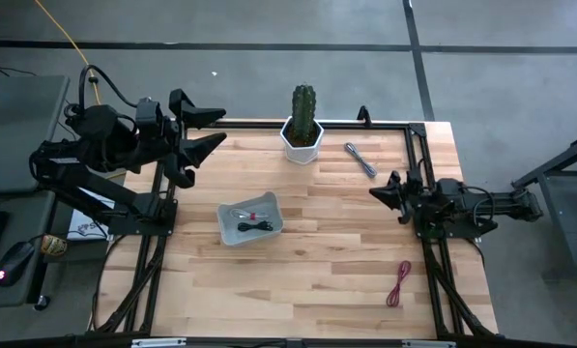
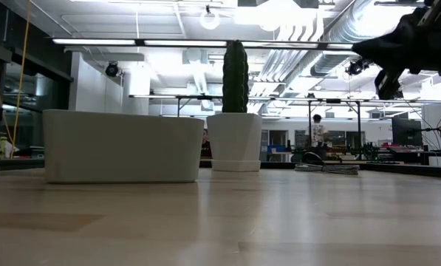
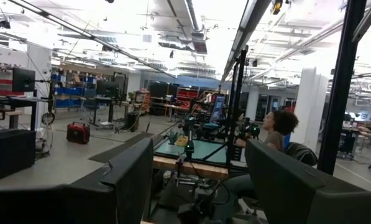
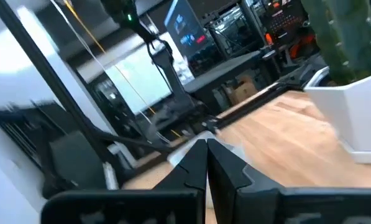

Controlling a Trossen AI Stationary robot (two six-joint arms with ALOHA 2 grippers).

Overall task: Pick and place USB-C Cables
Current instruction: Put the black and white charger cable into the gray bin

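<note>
A white tray (image 1: 226, 230) stands mid-table and holds a black cable bundle (image 1: 260, 228) and a white-and-red one (image 1: 242, 212). A grey cable (image 1: 360, 159) lies on the wood at the far right, also in the low view (image 2: 327, 168). A dark red cable (image 1: 399, 283) lies near the right front. My left gripper (image 1: 207, 131) is open above the table's far left corner, its fingers apart in its wrist view (image 3: 197, 152). My right gripper (image 1: 377, 193) is shut at the right edge, its tips together (image 4: 206, 146), and touches nothing.
A cactus in a white pot (image 1: 303, 126) stands at the far middle, between the tray and the grey cable, and shows in the low view (image 2: 235, 140). Black frame rails (image 1: 425, 164) run along the table's sides. A person sits in the room beyond (image 3: 278, 127).
</note>
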